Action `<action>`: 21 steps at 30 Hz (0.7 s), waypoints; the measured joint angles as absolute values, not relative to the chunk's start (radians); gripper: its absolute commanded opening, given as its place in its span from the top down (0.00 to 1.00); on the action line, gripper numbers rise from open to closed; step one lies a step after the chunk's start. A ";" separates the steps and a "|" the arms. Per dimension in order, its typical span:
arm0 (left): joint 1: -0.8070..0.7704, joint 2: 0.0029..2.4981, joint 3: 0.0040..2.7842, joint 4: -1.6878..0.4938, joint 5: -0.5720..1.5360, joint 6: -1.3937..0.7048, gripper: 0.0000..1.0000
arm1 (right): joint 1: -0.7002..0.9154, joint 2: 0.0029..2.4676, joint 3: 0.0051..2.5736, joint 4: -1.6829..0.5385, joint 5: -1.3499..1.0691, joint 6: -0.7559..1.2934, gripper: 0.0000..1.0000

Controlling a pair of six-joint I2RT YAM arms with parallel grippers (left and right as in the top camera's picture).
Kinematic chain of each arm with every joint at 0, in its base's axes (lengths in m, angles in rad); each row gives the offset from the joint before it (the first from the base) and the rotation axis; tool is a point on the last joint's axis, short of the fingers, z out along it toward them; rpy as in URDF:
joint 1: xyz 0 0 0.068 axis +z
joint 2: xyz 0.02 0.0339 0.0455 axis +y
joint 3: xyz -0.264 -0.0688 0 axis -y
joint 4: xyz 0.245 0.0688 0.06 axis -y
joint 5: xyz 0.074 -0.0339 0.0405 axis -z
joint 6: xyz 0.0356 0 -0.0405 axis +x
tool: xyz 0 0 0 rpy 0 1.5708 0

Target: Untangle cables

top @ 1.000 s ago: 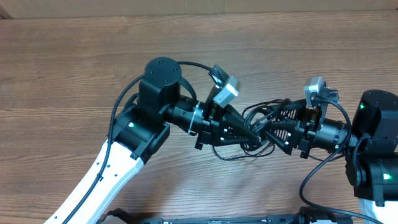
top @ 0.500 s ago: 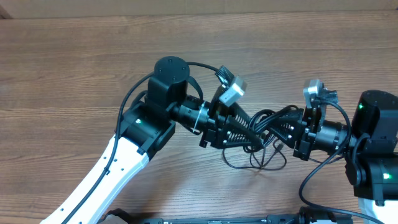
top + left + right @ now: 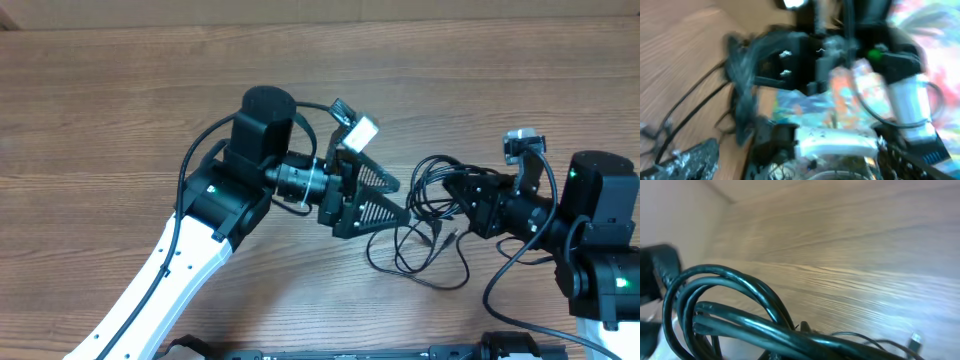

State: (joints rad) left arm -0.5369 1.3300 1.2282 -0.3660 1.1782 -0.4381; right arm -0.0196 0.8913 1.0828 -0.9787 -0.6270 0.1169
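**Black cables at the pulling-apart step**

Black cables (image 3: 432, 190) are bunched just ahead of the right tool (image 3: 463, 198), and slack loops are trailed from the bunch down onto the wooden tabletop (image 3: 120, 100). In the right wrist view several strands are arched close to the lens. The right tool is therefore judged to be clamped on the bundle, though its fingers are not seen.

The left tool (image 3: 404, 208) is pointed at the bundle from the left, its tip touching or just beside one strand. It is wide open, though the left wrist view is blurred.

The step in hand is judged to be the parting of the knot. For the next move, a single strand needs to be pinched by the left tool and drawn leftward while the bundle is held fast.

Both arms are stretched toward each other well above the tabletop, and the left wrist is rolled onto its side.
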 measured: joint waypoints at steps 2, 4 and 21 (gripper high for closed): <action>-0.547 1.330 1.228 -0.421 1.094 -0.430 0.00 | -0.020 0.891 1.083 -1.001 -0.562 0.136 0.96; -0.572 1.330 1.228 -0.444 1.014 -0.418 0.00 | -0.020 0.891 1.083 -1.021 -0.522 0.145 0.96; -0.745 1.331 1.229 -0.407 0.600 -0.389 0.20 | -0.020 0.891 1.083 -1.134 -0.368 0.183 0.96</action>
